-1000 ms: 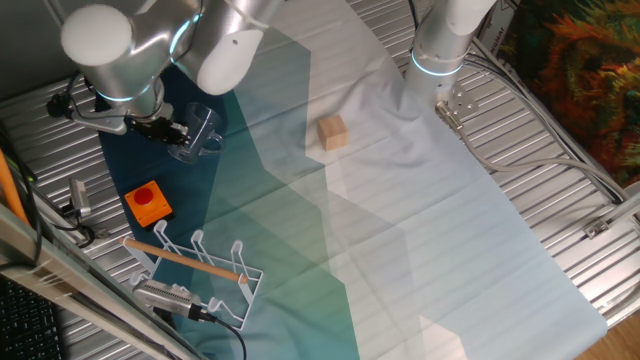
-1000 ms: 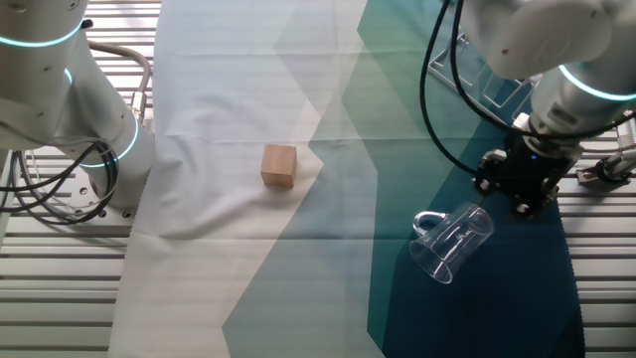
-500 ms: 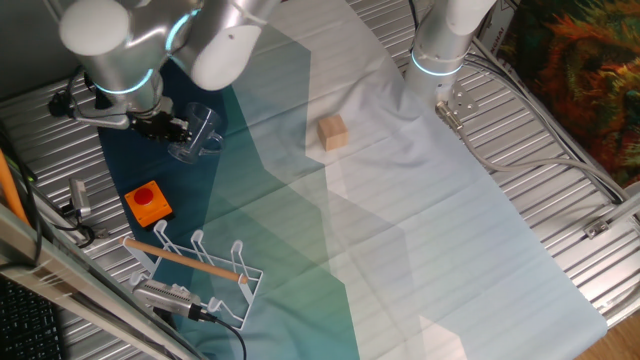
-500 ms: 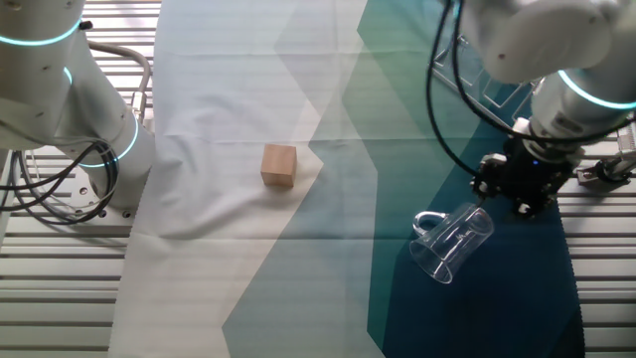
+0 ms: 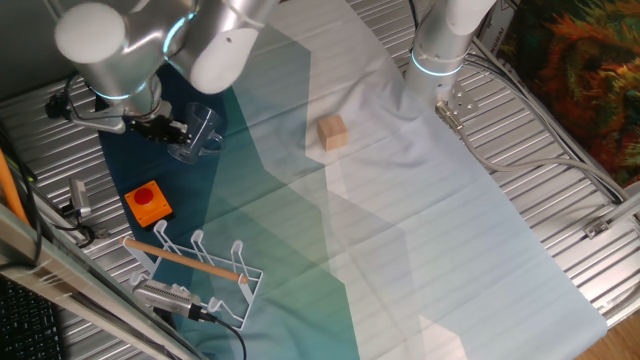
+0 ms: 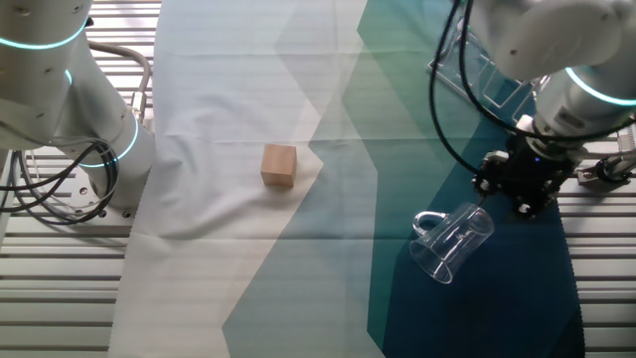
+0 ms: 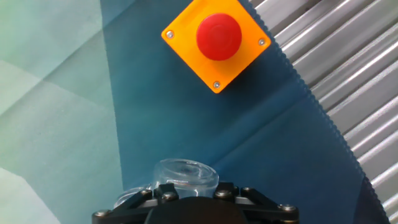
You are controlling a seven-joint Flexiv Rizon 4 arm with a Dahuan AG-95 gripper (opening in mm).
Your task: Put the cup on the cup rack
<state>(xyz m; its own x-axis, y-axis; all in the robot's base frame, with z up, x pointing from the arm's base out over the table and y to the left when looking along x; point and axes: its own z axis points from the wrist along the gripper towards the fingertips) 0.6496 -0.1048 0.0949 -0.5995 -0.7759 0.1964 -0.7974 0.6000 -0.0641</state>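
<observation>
Cup (image 6: pixel 452 242) on its side on the dark cloth, right at the tip of my pincer (image 6: pixel 519 189).

Its long axis points away from me, the open mouth far and the base toward my fingers; whether I pinch it or am spread, I cannot tell. From the cup, the cup rack (image 5: pixel 200 268) lies well apart, beyond the orange block (image 5: pixel 148 203).

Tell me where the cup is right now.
The cup lies on its side on the dark blue cloth, right beside the gripper; in one fixed view it sits above the orange button block.
</observation>
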